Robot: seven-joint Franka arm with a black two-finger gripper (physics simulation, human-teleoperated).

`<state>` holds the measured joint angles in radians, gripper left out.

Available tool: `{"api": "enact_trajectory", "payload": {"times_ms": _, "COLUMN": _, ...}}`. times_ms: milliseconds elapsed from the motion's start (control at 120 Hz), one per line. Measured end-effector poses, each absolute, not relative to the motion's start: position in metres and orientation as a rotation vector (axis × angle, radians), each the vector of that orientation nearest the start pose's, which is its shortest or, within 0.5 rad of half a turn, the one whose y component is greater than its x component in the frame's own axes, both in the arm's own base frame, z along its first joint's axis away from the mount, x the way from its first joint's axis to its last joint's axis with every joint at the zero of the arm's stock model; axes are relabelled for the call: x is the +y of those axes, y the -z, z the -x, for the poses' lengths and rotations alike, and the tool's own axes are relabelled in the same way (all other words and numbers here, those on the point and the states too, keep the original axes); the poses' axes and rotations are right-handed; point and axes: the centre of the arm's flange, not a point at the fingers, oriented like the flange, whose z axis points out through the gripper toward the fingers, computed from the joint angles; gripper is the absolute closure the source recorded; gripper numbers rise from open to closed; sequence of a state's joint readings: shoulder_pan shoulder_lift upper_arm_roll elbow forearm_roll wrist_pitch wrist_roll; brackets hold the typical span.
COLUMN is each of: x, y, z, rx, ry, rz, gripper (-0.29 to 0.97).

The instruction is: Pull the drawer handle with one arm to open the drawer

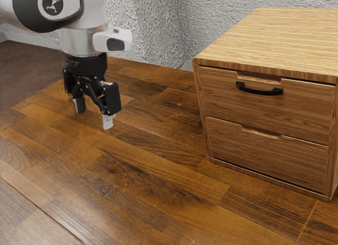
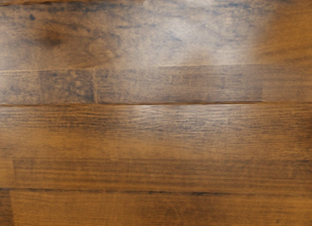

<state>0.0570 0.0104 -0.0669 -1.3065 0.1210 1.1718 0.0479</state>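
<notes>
A light wooden cabinet [image 1: 274, 39] with two drawers stands at the exterior view's right. Its upper drawer [image 1: 264, 105] carries a black curved handle [image 1: 259, 90] and sits flush with the front. The lower drawer [image 1: 264, 152] has no handle that I can see and is also flush. My gripper [image 1: 94, 113] hangs at the exterior view's left, well away from the cabinet, pointing down above the floor. Its two fingers stand apart with nothing between them. In the wrist view, dark wooden floor planks [image 2: 156, 119] lie under my hand.
A dark plank floor [image 1: 132, 181] stretches between my hand and the cabinet. A rough grey wall [image 1: 158, 23] runs behind, with a corner near the cabinet's back left edge.
</notes>
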Motion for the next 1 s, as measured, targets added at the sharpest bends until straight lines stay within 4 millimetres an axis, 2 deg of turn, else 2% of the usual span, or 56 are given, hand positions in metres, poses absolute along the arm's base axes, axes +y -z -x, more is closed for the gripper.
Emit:
{"api": "enact_trajectory", "payload": {"times_ms": 150, "x": 0.007, "y": -0.721, "z": -0.520, "rx": -0.009, "ry": -0.010, "rz": 3.043, "gripper": 0.00}}
{"api": "enact_trajectory", "payload": {"times_ms": 292, "x": 0.000, "y": -0.736, "z": -0.511, "rx": -0.043, "ry": 0.070, "rz": 3.045, "gripper": 0.00}}
{"api": "enact_trajectory", "payload": {"times_ms": 383, "x": -0.018, "y": -0.736, "z": -0.501, "rx": -0.021, "ry": 0.073, "rz": 3.060, "gripper": 0.00}}
{"api": "enact_trajectory", "payload": {"times_ms": 417, "x": -0.029, "y": -0.737, "z": -0.491, "rx": 0.001, "ry": 0.081, "rz": 3.061, "gripper": 0.00}}
{"api": "enact_trajectory", "payload": {"times_ms": 533, "x": -0.057, "y": -0.710, "z": -0.456, "rx": 0.050, "ry": 0.035, "rz": 3.075, "gripper": 0.00}}
{"api": "enact_trajectory", "payload": {"times_ms": 583, "x": -0.076, "y": -0.700, "z": -0.438, "rx": 0.091, "ry": 0.035, "rz": 3.084, "gripper": 0.00}}
{"api": "enact_trajectory", "payload": {"times_ms": 667, "x": -0.097, "y": -0.684, "z": -0.428, "rx": 0.151, "ry": 0.019, "rz": 3.092, "gripper": 0.00}}
{"api": "enact_trajectory", "payload": {"times_ms": 750, "x": -0.102, "y": -0.680, "z": -0.427, "rx": 0.281, "ry": 0.030, "rz": 3.059, "gripper": 0.00}}
{"api": "enact_trajectory", "payload": {"times_ms": 833, "x": -0.121, "y": -0.680, "z": -0.428, "rx": 0.507, "ry": 0.072, "rz": 2.968, "gripper": 0.00}}
{"api": "enact_trajectory", "payload": {"times_ms": 1000, "x": -0.149, "y": -0.679, "z": -0.449, "rx": 0.999, "ry": 0.231, "rz": 2.832, "gripper": 0.00}}
